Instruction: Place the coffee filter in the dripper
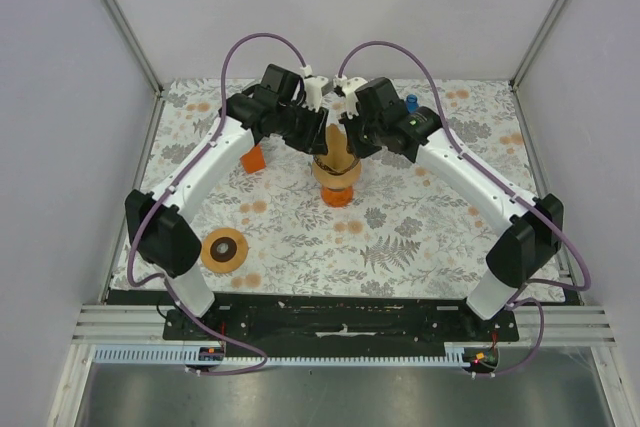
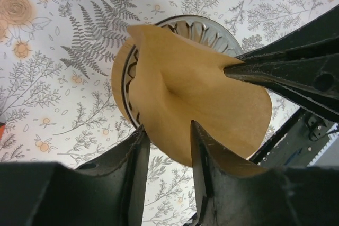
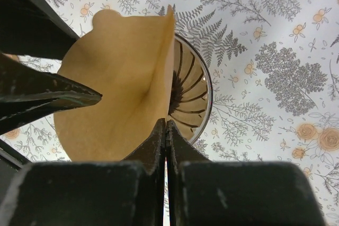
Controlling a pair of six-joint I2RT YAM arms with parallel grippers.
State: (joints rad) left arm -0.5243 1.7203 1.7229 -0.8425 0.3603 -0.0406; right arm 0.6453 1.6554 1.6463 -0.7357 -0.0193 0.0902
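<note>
While suspended over the dripper point(image 3: 192, 86), shows the filter point(image 3: 116, 88) as a loose, half-opened cone, tilted and not seated in the ribbed bowl. Cannot tell whether its tip already touches the ribs.

Pinches one edge of the paper with the right fingers point(image 3: 157, 146), pressed flat together with only a hairline slit between them. Straddles the opposite edge with the left fingers point(image 2: 130, 173), plainly apart, the paper lying in the gap but not squeezed.

Looks like a deliberate two-sided arrangement: one side to carry the paper, the other to spread or steady the cone, hold its mouth round and aim its tip down the middle. Brings both arms nose to nose near the middle of the flowered surface point(image 1: 420, 237) for that reason, with the dripper directly beneath.

Leaves an orange block point(image 1: 252, 159) and a brown ring point(image 1: 224, 249) off to the left, well apart from the work.

Calls next, probably, for lowering until the paper settles against the ribs, then letting go. Risks a creased or lopsided filter if released while tilted.
</note>
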